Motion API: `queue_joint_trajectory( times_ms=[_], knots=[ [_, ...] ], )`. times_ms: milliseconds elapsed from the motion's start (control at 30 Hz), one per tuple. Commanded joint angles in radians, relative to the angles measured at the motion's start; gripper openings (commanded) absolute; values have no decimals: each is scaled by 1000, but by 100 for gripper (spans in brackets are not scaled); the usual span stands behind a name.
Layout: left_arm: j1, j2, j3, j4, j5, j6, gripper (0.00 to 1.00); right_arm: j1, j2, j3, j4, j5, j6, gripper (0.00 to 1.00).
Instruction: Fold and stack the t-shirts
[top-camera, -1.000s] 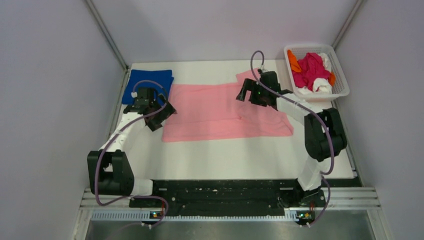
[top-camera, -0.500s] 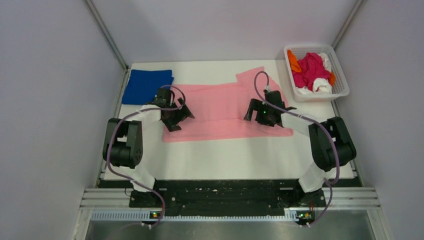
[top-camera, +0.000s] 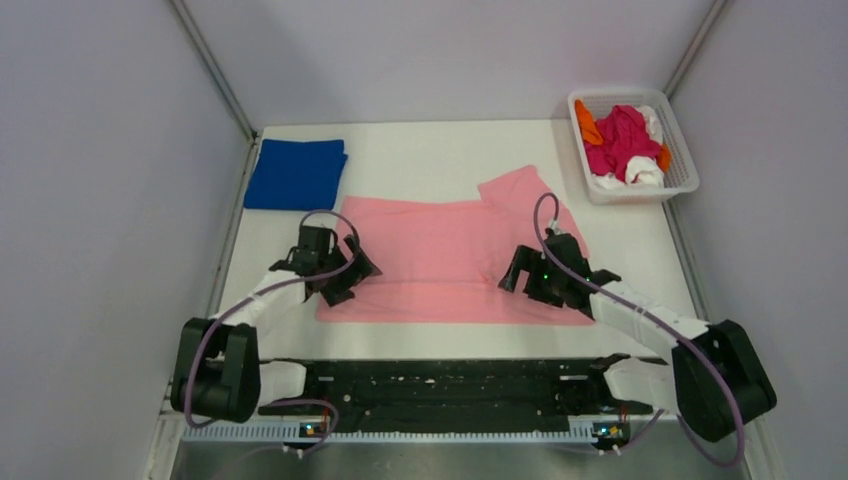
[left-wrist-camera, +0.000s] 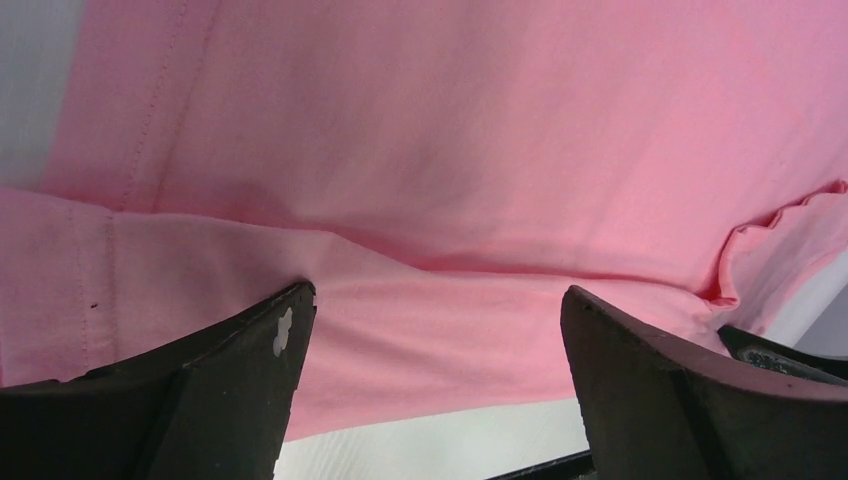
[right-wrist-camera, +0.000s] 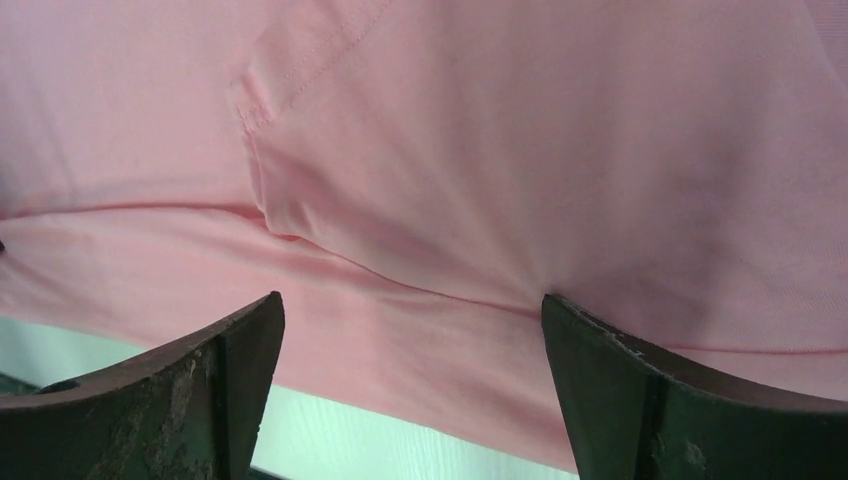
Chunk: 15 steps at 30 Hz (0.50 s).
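My left claw (top-camera: 348, 278), left of centre, gapes over the pink t-shirt (top-camera: 440, 255) spread mid-frame. My right claw (top-camera: 518, 281), right of centre, gapes too, both empty. Pinching one layer only could drag the lower fold crooked.

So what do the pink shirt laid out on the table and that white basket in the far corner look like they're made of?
Pink shirt: soft matte knit fabric, probably cotton jersey; it creases gently and shows stitched hems in the wrist views. White basket: rigid, slightly glossy plastic by the look of it, judging by its moulded lattice walls.
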Motion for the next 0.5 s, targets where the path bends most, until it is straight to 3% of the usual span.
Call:
queue_joint_trajectory(
  times_ms=[0,267,467],
  knots=[
    [-9,-128,-154,-193,-79,-16,99,76,-138,-99,-190,50,120,99],
    [-21,-368,-201,-313,-124,-69,99,140,-264,-118,-278,64,188,99],
    [-21,-395,-165,-328,-135,-59,99,140,-311,-63,-285,105,162,99]
  ],
)
